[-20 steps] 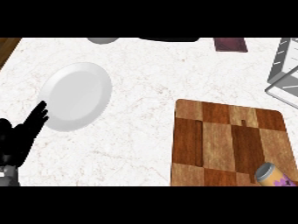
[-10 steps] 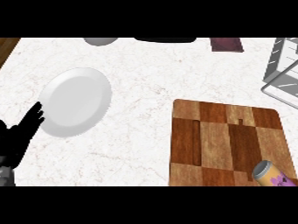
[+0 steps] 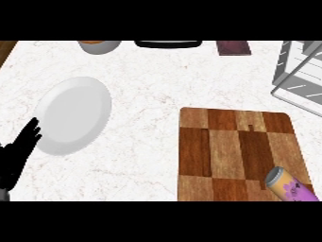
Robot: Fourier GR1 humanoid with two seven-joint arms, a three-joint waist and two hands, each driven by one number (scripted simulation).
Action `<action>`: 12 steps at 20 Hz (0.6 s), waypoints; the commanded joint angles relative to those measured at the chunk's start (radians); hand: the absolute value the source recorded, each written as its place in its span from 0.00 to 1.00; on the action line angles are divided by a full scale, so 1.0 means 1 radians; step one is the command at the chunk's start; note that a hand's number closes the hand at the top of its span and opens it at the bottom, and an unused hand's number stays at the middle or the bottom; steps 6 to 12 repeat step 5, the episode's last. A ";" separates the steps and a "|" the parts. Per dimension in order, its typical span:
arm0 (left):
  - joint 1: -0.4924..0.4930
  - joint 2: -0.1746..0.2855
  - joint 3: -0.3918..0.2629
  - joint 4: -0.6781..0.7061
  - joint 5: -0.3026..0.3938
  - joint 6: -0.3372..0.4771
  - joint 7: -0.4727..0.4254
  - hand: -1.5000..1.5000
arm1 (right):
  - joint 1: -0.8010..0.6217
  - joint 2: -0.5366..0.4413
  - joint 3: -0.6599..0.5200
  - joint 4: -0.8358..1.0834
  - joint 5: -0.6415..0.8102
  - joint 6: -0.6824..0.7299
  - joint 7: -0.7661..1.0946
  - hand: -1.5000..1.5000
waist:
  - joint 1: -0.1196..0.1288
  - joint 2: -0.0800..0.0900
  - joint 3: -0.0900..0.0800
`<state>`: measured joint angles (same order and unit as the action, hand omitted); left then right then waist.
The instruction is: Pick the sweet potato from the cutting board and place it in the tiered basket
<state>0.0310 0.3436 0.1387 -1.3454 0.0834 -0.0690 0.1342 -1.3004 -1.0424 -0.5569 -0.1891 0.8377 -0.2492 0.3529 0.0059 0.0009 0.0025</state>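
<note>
We see a white counter [image 3: 163, 75] veined faintly grey, with a white plate [image 3: 72, 115] near its left edge. The cutting board [image 3: 226, 151] shows light and dark brown wood checks; the sweet potato [image 3: 292, 186] is purple and yellow-orange with a silver end.

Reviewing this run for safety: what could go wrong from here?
1. The sweet potato lies at the near right corner of the board; a nudge might roll it off.
2. The left hand rests beside the plate and could knock it if moved.
3. The wire rim of the basket may snag the load.
</note>
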 commanded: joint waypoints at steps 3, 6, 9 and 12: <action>0.025 0.024 0.036 -0.003 0.020 -0.017 -0.006 0.50 | 0.127 -0.095 -0.183 -0.034 -0.208 0.093 -0.200 0.00 | -0.038 -0.013 -0.001; 0.039 -0.024 -0.003 -0.029 -0.013 0.024 0.009 0.50 | 0.196 -0.092 -0.213 -0.037 -0.254 0.152 -0.240 0.00 | -0.042 -0.015 -0.002; 0.039 -0.024 -0.003 -0.029 -0.013 0.024 0.009 0.50 | 0.196 -0.092 -0.213 -0.037 -0.254 0.152 -0.240 0.00 | -0.042 -0.015 -0.002; 0.039 -0.024 -0.003 -0.029 -0.013 0.024 0.009 0.50 | 0.196 -0.092 -0.213 -0.037 -0.254 0.152 -0.240 0.00 | -0.042 -0.015 -0.002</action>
